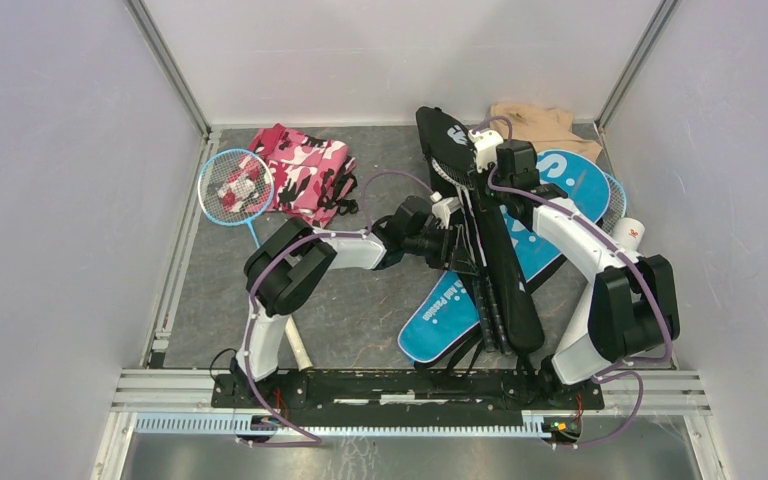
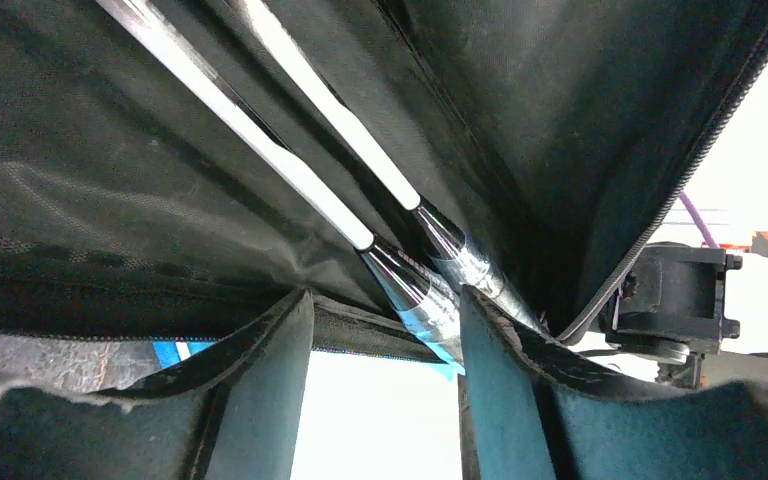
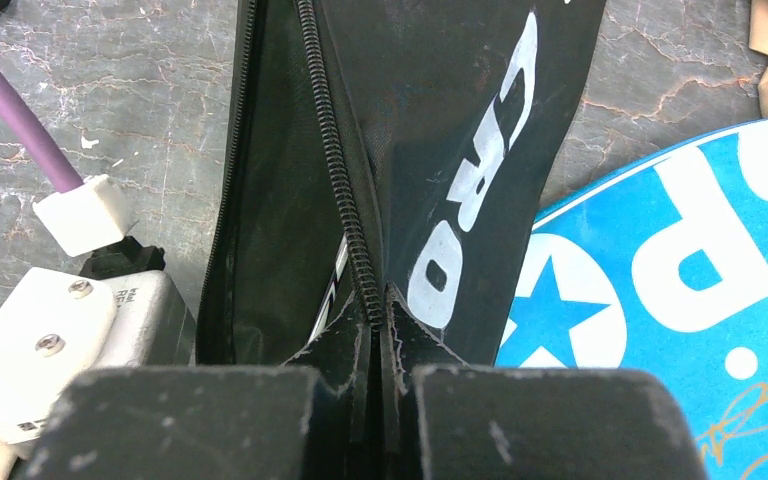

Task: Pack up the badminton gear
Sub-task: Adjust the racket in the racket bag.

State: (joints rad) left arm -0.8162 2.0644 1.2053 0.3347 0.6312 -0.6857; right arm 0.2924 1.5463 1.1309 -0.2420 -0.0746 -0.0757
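Observation:
The black "CROSSWAY" cover (image 1: 505,270) (image 3: 460,120) is held on edge over the blue "SPORT" cover (image 1: 560,215) (image 3: 700,260). My right gripper (image 1: 475,165) (image 3: 380,310) is shut on its zipper edge. My left gripper (image 1: 457,245) (image 2: 385,335) is open at the cover's (image 2: 110,200) lower opening, fingers (image 2: 260,400) spread on either side of the rim. Two racket shafts (image 2: 310,190) run inside the cover. A blue-framed racket (image 1: 235,187) lies at the far left. A white tube (image 1: 630,232) lies at the right.
A pink camouflage cloth (image 1: 305,172) lies beside the loose racket. A beige cloth (image 1: 535,122) is bunched at the back right. Grey walls close in the left, back and right sides. A metal rail (image 1: 410,385) runs along the near edge.

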